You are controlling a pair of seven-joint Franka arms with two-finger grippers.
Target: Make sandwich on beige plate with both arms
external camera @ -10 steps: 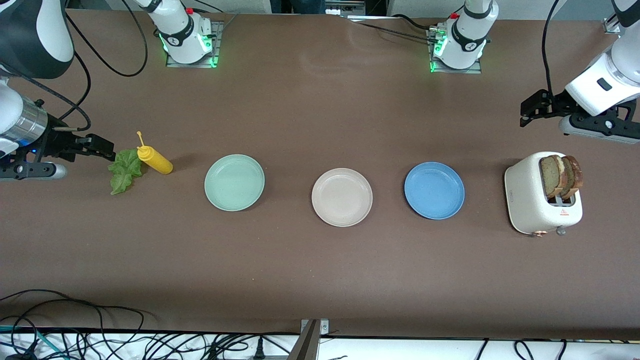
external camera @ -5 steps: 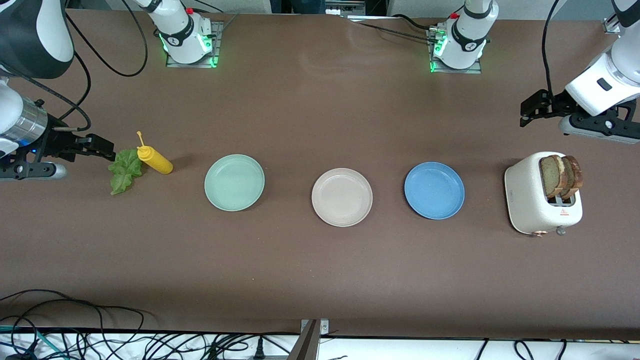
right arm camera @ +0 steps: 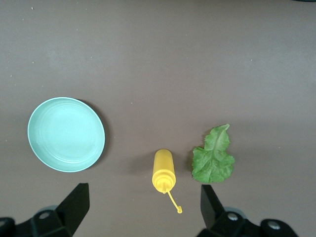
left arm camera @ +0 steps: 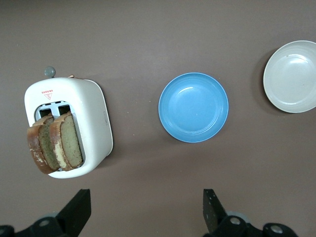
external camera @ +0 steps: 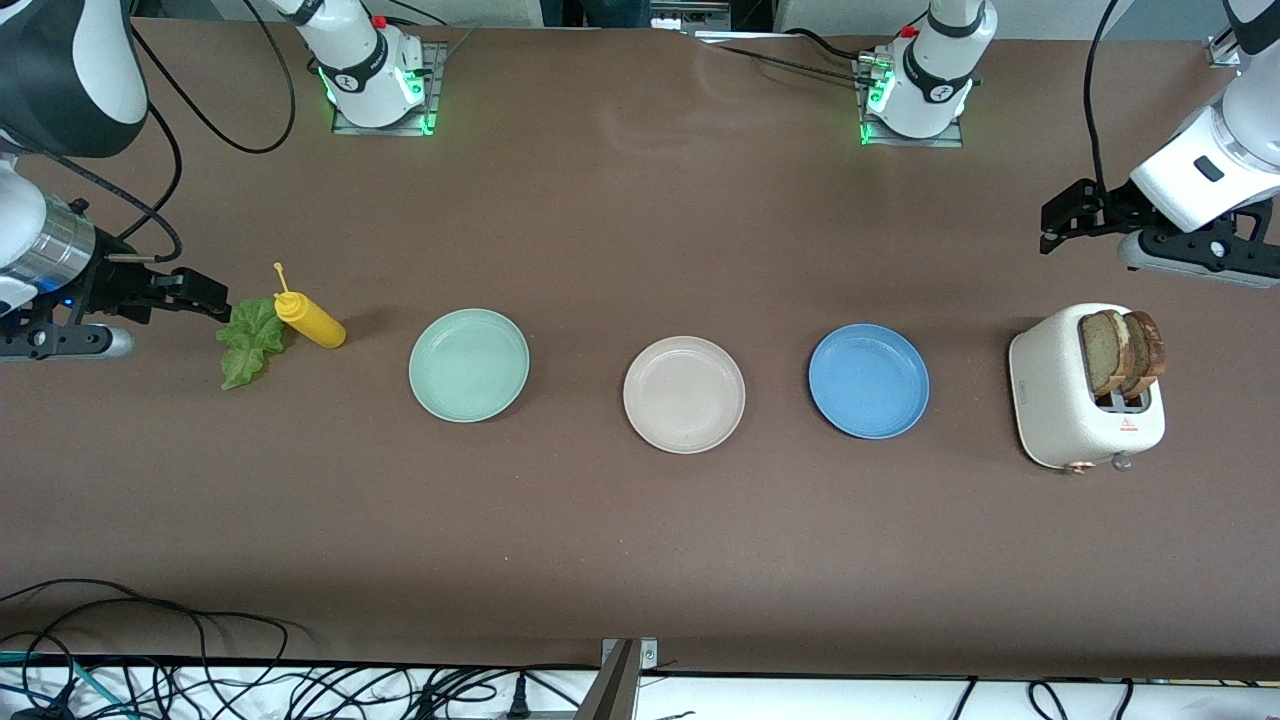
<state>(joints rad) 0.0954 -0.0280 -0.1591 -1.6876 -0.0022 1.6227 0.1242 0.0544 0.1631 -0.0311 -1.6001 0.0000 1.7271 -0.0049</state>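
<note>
Front view: beige plate (external camera: 684, 394) bare between mint plate (external camera: 469, 364) and blue plate (external camera: 868, 380); bread slices (external camera: 1122, 352) in toaster (external camera: 1060, 410), lettuce (external camera: 248, 341) touching mustard bottle (external camera: 310, 320); left gripper (left arm camera: 145, 210) and right gripper (right arm camera: 143, 207) open, hovering at table ends.

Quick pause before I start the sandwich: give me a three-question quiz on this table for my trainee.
1. True or false: the beige plate lies between the mint-green plate and the blue plate.
2. Where are the bread slices? A) in the toaster B) on a plate
3. What lies beside the lettuce leaf?

Key: 1 true. 2 A. 3 the mustard bottle.
</note>
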